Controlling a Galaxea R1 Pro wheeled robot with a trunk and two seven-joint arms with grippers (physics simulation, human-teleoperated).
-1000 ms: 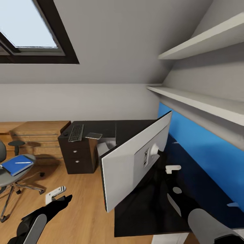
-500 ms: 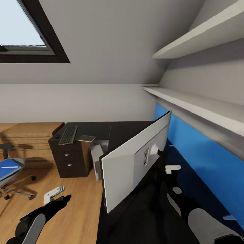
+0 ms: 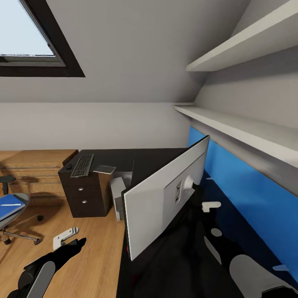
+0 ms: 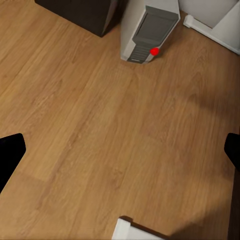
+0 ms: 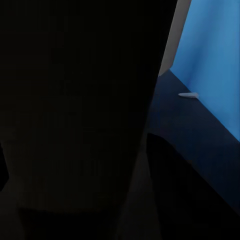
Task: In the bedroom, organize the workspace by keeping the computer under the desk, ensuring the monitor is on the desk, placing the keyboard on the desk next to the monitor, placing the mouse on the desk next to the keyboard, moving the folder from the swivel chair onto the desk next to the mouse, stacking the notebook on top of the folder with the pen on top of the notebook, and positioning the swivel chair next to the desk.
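L gripper (image 3: 68, 242) hangs low over the floor (image 4: 100, 125) w/ its fingers spread wide & nothing in them. I think it is just waiting out of the way. R gripper (image 3: 209, 205) is up by the back of the monitor (image 3: 161, 198). It is dark there, so I can't tell if it is pinching or spread.

Monitor is tipped over the desk (image 3: 153, 159), pale back toward us. Prob. the R arm is moving it to its spot. I can't tell if its foot touches the top.

Chair (image 3: 20, 236) is far off by the room's left side, well apart from the desk, b/c its turn comes last. Computer (image 4: 150, 32) stands on the floor under the desk, just beside the drawers (image 3: 85, 194), so that job looks done.

Keyboard (image 3: 82, 164) lies on the far desk end, above the drawers. Folder (image 3: 8, 205) is on the chair seat, not yet moved. Notebook (image 3: 104, 169) lies just beside the keyboard, mouse (image 3: 68, 167) on its other side. Pen (image 3: 11, 204) lies on the folder.

Room has grey walls, a skylight (image 3: 25, 29), white shelves (image 3: 248, 124) & a blue panel (image 3: 248, 186). Desk top is black & shiny, so things may slide on it.
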